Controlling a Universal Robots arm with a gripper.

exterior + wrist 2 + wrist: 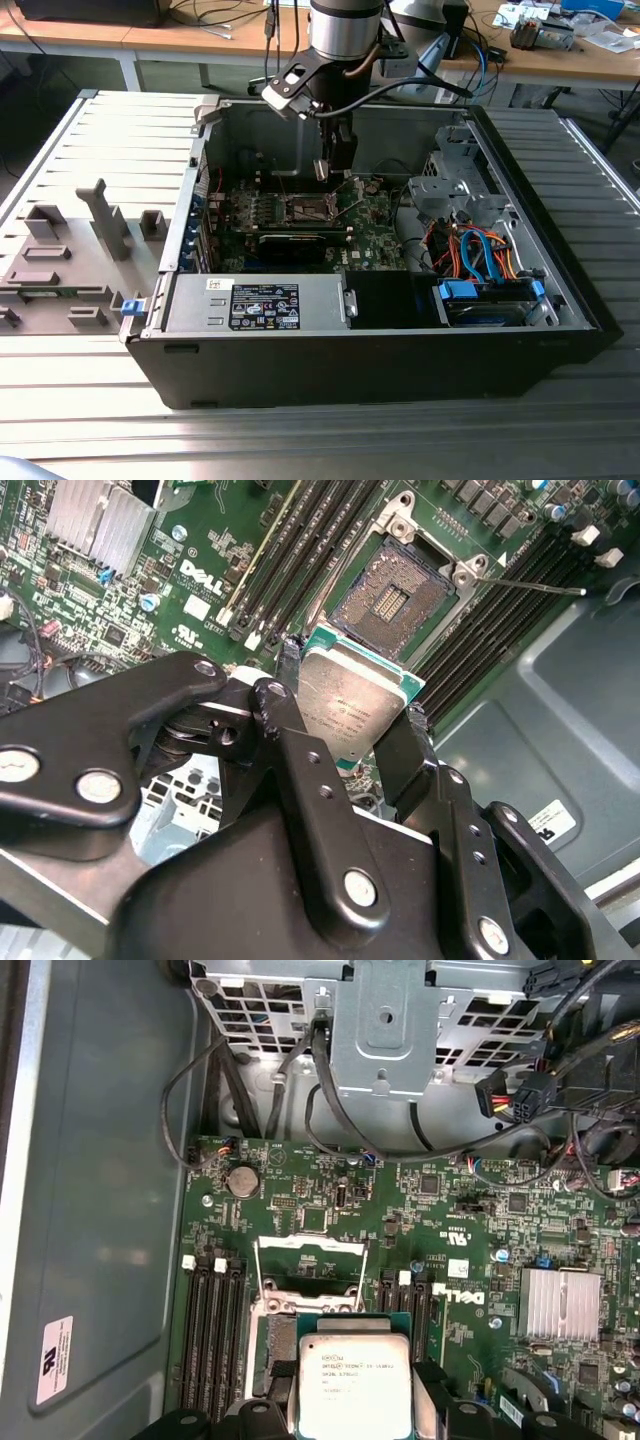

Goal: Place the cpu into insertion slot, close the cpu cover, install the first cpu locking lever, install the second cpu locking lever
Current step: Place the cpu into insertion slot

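**CPU HELD AT OPEN SOCKET**

Gripper [350, 720]: fingers clamped on two opposite edges of the cpu [345, 692], silvery top showing.
Insertion slot [390, 595]: just beyond the fingertips, dark centre uncovered, the chip not seated in it.
Cpu cover [310, 1250]: raised open at the slot's far edge.
Setting: green motherboard [440, 1210] inside an open computer case [400, 350].
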